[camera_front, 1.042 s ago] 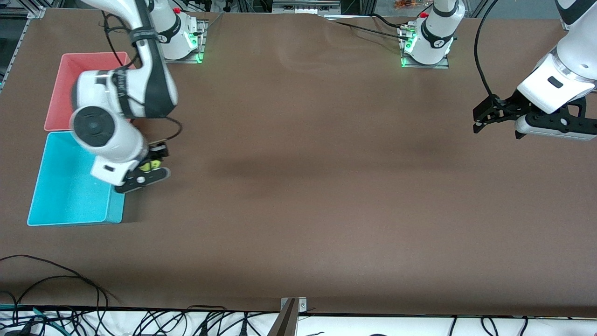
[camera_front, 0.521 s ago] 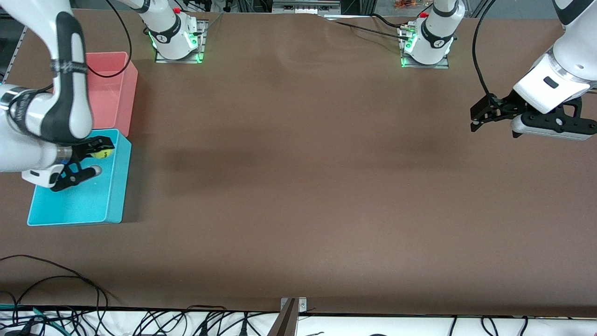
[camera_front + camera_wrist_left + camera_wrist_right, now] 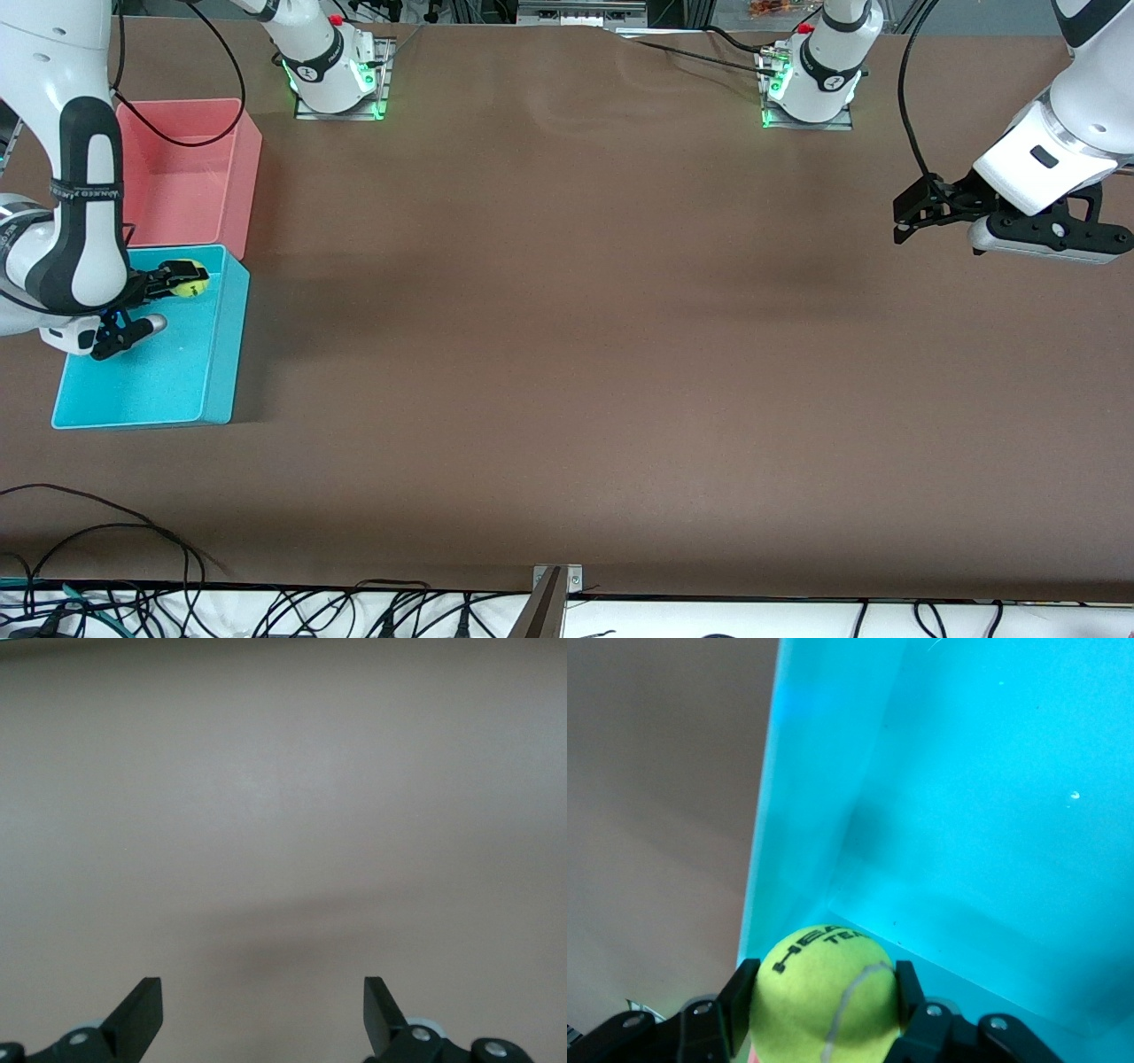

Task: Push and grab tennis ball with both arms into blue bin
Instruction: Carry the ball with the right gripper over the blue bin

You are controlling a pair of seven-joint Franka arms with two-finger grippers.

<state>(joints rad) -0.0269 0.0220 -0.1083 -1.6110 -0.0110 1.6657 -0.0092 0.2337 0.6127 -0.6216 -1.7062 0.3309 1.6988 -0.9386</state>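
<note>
My right gripper (image 3: 177,282) is shut on the yellow-green tennis ball (image 3: 190,277) and holds it over the blue bin (image 3: 226,354), above the bin's end next to the pink bin. In the right wrist view the tennis ball (image 3: 826,994) sits clamped between the two black fingers (image 3: 737,996), with the blue bin's floor and wall (image 3: 992,815) below it. My left gripper (image 3: 905,226) is open and empty, up in the air over the bare table at the left arm's end. The left wrist view shows its two fingertips (image 3: 142,1010) wide apart over brown table.
A pink bin (image 3: 239,168) stands beside the blue bin, farther from the front camera. Black cables (image 3: 106,532) lie along the table's near edge. The two arm bases (image 3: 337,71) stand along the table's edge farthest from the front camera.
My right gripper has carried the tennis ball from beside the blue bin to over the bin, above its end next to the pink bin. The left gripper has barely moved.
</note>
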